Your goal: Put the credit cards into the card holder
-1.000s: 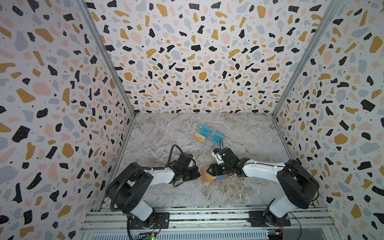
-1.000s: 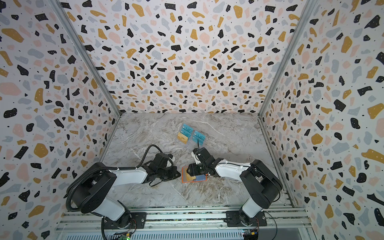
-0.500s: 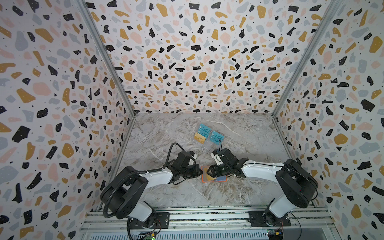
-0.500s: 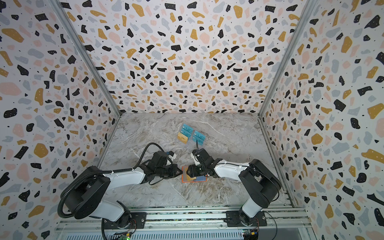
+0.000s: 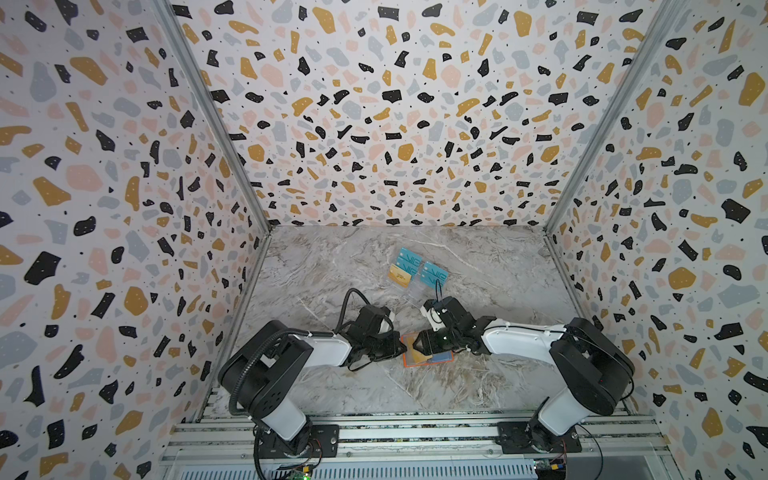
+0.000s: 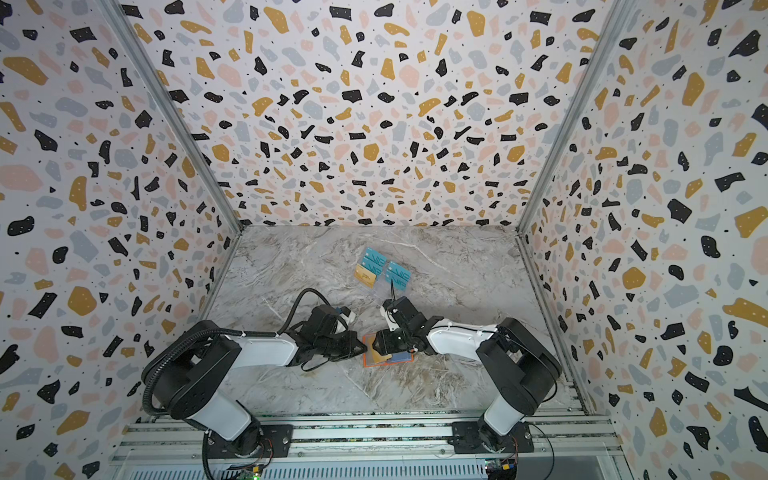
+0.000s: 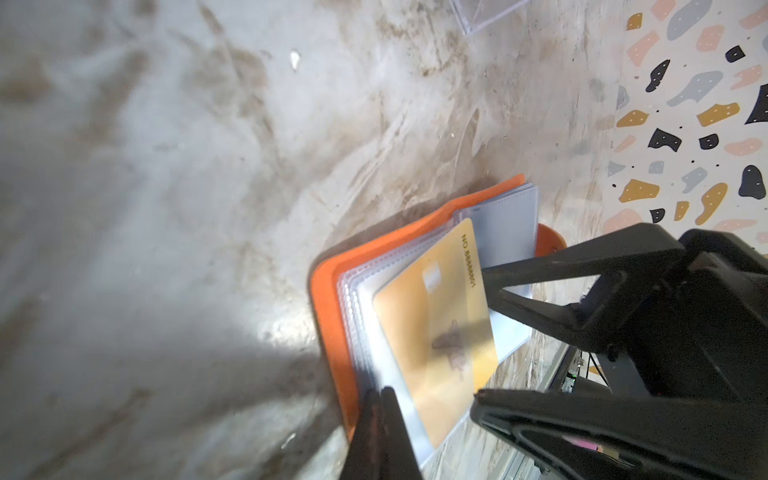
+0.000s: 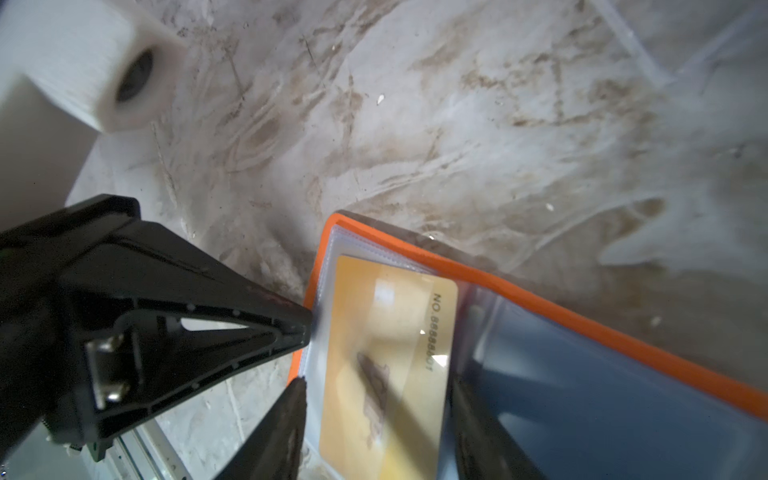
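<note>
The orange card holder (image 5: 406,362) (image 6: 366,360) lies open on the marble floor, clear sleeves up (image 7: 328,291) (image 8: 582,320). A gold credit card (image 7: 436,316) (image 8: 386,332) (image 5: 417,355) lies on its sleeves, looking partly under clear plastic. My right gripper (image 8: 374,386) (image 5: 420,345) (image 6: 381,343) is open, its fingers (image 7: 540,266) standing either side of that card. My left gripper (image 7: 382,392) (image 8: 305,328) (image 5: 400,347) (image 6: 360,347) is shut, its tip on the sleeves' edge by the orange left rim. Another gold credit card (image 5: 400,275) (image 6: 365,275) stands in the rack behind.
A clear plastic rack (image 5: 415,293) (image 6: 380,291) stands behind the holder and carries teal VIP cards (image 5: 434,274) (image 6: 398,272). Terrazzo walls (image 5: 395,124) close in the back and both sides. The arm bases sit on a metal rail (image 5: 415,432) at the front.
My left gripper has moved right, from short of the holder to its left edge. The right gripper has stayed over the gold card.
</note>
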